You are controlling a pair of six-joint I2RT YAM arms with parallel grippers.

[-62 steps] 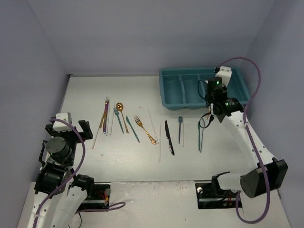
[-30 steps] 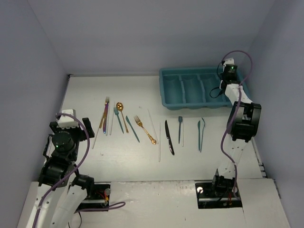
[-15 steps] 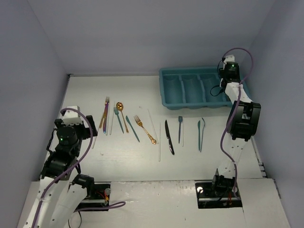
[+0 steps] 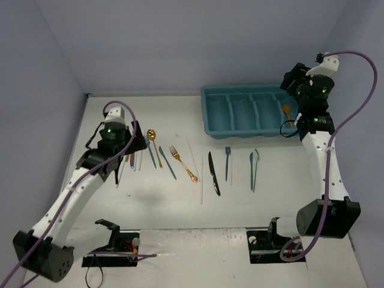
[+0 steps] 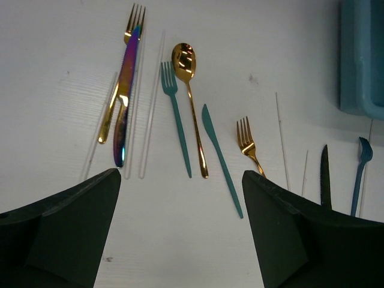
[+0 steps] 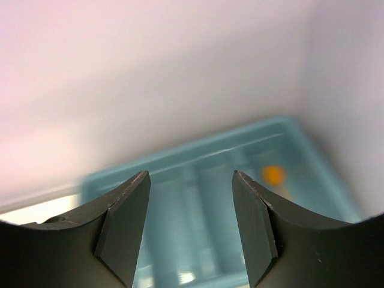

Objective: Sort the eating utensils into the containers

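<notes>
The teal tray (image 4: 258, 111) stands at the back right. An orange spoon (image 4: 286, 110) lies in its rightmost compartment and also shows blurred in the right wrist view (image 6: 273, 175). My right gripper (image 4: 293, 81) is open and empty, high above the tray's (image 6: 180, 162) right end. My left gripper (image 4: 123, 145) is open and empty above the left utensils. In the left wrist view the left gripper (image 5: 180, 198) hangs just short of a purple knife (image 5: 123, 114), a teal fork (image 5: 177, 120), a gold spoon (image 5: 191, 90) and a teal knife (image 5: 221, 156).
A gold fork (image 4: 183, 163), thin white chopsticks (image 4: 201, 183), a black knife (image 4: 213, 174), a small teal fork (image 4: 228, 161) and a teal spoon (image 4: 254, 168) lie in a row in front of the tray. Walls close in on the left, back and right.
</notes>
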